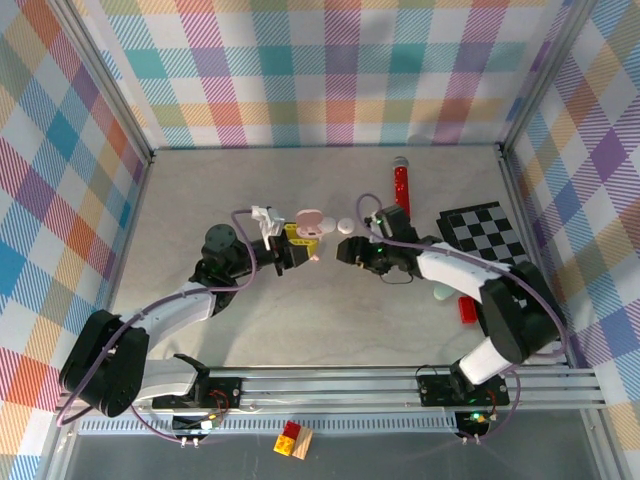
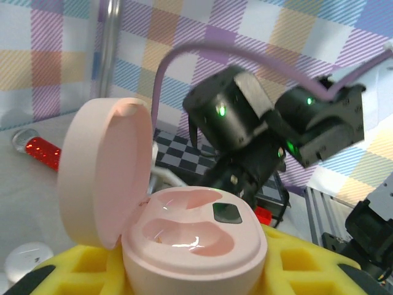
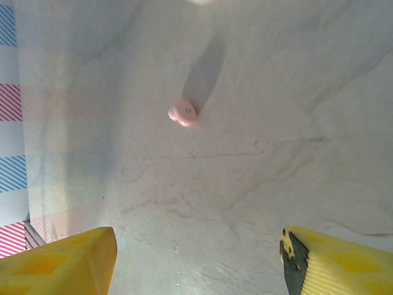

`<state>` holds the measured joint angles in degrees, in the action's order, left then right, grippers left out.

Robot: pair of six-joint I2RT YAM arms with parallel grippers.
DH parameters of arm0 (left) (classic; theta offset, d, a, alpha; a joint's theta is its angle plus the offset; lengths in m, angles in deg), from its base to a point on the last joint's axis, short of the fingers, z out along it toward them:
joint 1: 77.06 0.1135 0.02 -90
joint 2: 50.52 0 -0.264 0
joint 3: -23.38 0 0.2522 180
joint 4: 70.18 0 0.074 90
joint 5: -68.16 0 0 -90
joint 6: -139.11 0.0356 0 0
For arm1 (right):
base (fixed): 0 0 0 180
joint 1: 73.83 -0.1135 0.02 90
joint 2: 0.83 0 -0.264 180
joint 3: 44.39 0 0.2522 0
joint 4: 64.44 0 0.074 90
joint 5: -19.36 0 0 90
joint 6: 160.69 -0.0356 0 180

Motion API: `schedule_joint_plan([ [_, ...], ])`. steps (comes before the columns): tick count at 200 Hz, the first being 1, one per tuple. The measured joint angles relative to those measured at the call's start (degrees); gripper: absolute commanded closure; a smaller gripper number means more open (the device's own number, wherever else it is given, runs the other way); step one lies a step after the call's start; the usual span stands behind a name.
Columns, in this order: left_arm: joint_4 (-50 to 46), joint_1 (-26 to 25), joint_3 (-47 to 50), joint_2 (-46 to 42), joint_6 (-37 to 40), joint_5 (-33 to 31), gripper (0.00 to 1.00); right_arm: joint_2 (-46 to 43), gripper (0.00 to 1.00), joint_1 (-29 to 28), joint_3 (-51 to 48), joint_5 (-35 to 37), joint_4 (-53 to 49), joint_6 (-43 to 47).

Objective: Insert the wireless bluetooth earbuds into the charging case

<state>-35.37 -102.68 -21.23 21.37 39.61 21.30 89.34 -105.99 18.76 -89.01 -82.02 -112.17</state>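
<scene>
The pink charging case [image 2: 196, 239] sits between my left gripper's yellow fingers [image 2: 307, 264], which are shut on its base. Its lid [image 2: 104, 172] stands open to the left, and both wells are empty. From above, the case [image 1: 310, 222] is at the table's middle with my left gripper [image 1: 298, 240] on it. A single tiny pink earbud [image 3: 183, 113] lies on the table ahead of my right gripper [image 3: 196, 258]. That gripper is open with nothing between its fingertips. From above, the earbud [image 1: 314, 258] lies just left of the right gripper [image 1: 342, 252].
A small white round piece [image 1: 346, 226] lies right of the case. A red cylinder with a silver cap [image 1: 401, 185] lies behind the right gripper. A checkered board [image 1: 485, 232], a pale green object [image 1: 443, 292] and a red block [image 1: 466, 311] are at the right.
</scene>
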Motion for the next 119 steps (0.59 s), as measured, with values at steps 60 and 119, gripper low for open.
schedule_joint_plan([
  [60,1.3,4.6,2.6,-3.3,-1.2,-3.1,0.67,9.8,0.39,-7.1,1.8,1.5,6.6,-10.0],
  [119,1.6,7.4,3.6,-5.0,-2.1,-6.0,0.67,16.5,0.51,-7.7,9.3,1.5,8.8,-11.9],
])
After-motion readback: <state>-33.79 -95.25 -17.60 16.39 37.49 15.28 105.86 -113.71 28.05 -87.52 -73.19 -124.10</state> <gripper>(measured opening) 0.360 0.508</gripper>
